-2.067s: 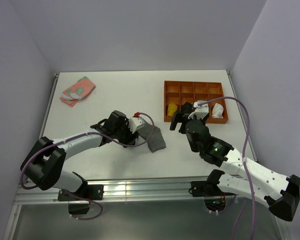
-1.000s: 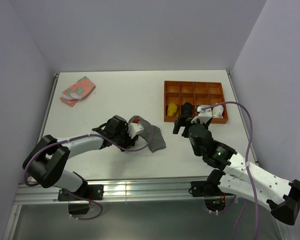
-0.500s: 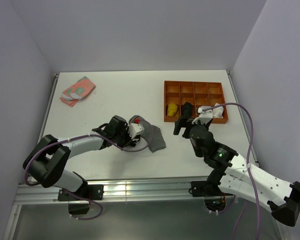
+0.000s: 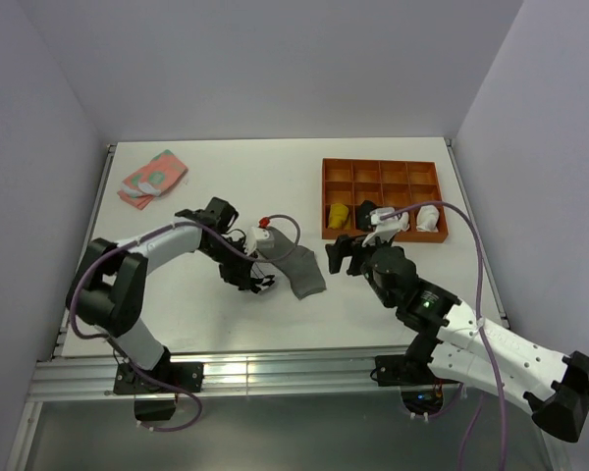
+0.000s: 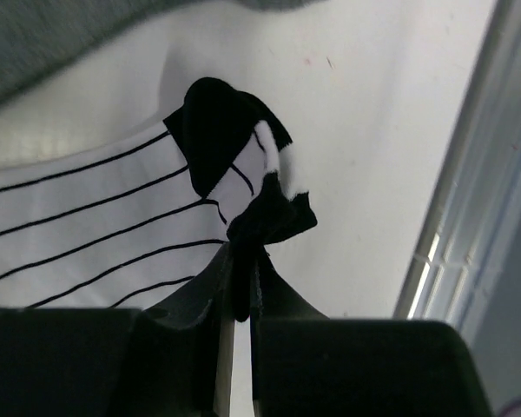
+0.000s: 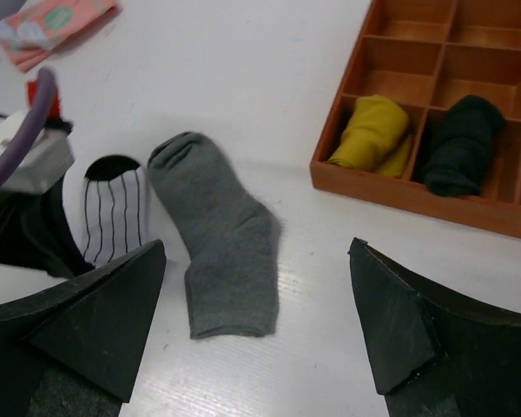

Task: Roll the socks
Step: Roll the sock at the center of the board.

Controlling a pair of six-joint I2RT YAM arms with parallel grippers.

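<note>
- While the top view has the left gripper [image 4: 258, 280] low beside the grey fabric sock [image 4: 299, 263] on the white table [image 4: 226, 186], where's the right gripper [image 4: 344, 257]?
- Near the orange compartment tray [image 4: 325, 201].
- Left wrist?
- Pinched on the white black-striped sock's [image 5: 87, 217] black end.
- Right wrist?
- Jaws wide, empty. The grey sock lies flat, beside the striped one.

We've got the striped sock [image 6: 113, 221]: white w/ thin black stripes, black cuff, plus a black patch in the left wrist view. Next to it the grey sock [image 6: 221, 239], plain, no pattern. The tray [image 6: 391, 189] is orange; inside we see a yellow bundle [image 6: 371, 132] & an all-black bundle [image 6: 458, 143]. Far corner: pink fabric [image 4: 153, 177] w/ green patches. The table [image 4: 226, 177] is white.
</note>
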